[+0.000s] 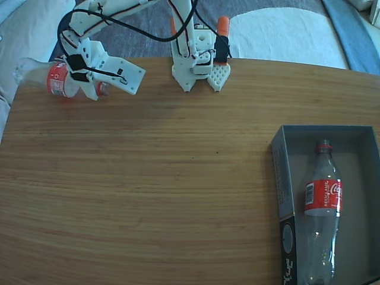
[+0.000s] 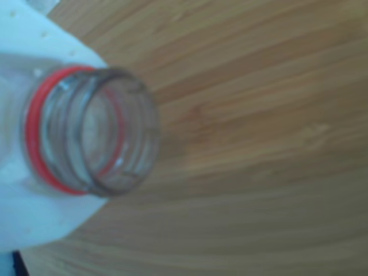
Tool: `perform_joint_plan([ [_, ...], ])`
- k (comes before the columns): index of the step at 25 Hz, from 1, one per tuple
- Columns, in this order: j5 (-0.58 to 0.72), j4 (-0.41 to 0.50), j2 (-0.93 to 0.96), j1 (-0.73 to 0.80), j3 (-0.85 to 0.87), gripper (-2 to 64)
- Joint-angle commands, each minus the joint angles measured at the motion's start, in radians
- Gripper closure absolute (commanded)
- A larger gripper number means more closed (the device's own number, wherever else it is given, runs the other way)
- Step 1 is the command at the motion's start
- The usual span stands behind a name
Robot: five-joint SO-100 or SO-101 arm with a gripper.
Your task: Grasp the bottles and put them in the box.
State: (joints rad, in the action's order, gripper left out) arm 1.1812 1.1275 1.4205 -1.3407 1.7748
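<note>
Your gripper (image 1: 98, 89) is clamping one bottle (image 1: 50, 77) at the table's (image 1: 154, 178) far-left corner in the fixed view — jaws closed around its neck end, the clear body jutting left past the table edge. In the wrist view that bottle's open mouth (image 2: 95, 132) is filling the left side, blurred, red ring showing, wood grain beyond. The other bottle (image 1: 322, 208) is lying inside the box (image 1: 284, 178) at lower right — neck pointing away.

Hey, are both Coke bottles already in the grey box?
No: in the fixed view only one bottle lies in the box, while the other bottle is in the pincer at the table's far left.
</note>
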Motion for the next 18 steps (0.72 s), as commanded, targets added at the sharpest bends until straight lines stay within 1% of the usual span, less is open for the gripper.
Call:
perform_joint_plan([
  [1,0.003,0.011,0.025,0.011,-0.080,60.2],
  [4,0.006,0.011,0.025,0.012,-0.130,59.7],
  [11,0.008,0.011,0.025,0.104,-0.265,59.8],
  [18,0.118,0.012,0.026,0.201,-0.288,60.1],
])
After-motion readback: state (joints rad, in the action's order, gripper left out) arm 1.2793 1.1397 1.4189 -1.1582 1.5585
